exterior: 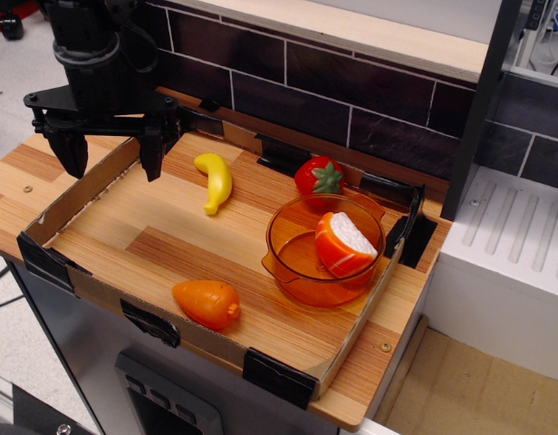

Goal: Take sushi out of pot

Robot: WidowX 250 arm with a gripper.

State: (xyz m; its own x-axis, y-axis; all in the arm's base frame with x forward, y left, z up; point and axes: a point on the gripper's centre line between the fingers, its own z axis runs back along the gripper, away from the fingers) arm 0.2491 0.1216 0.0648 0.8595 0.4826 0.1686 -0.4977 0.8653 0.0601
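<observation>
**Inspector:** Surface first. A wooden counter (370, 381) stands against a dark brick wall (351, 91), with a shallow cardboard tray (80, 195) taped at its corners lying on top.

**Clerk:** Contents of the tray?

**Inspector:** A see-through orange pot (297, 272) sits at the right end. The sushi (345, 245) lies inside it, tilted, white rice side facing up and right. A strawberry (319, 176) stands just behind the pot. A banana (215, 181) lies near the middle rear. A carrot (206, 304) rests at the front edge, left of the pot.

**Clerk:** And the arm?

**Inspector:** The gripper (111, 154) hangs over the tray's rear left corner, well apart from the pot. Its two black fingers (72, 149) are spread wide, holding nothing.
</observation>
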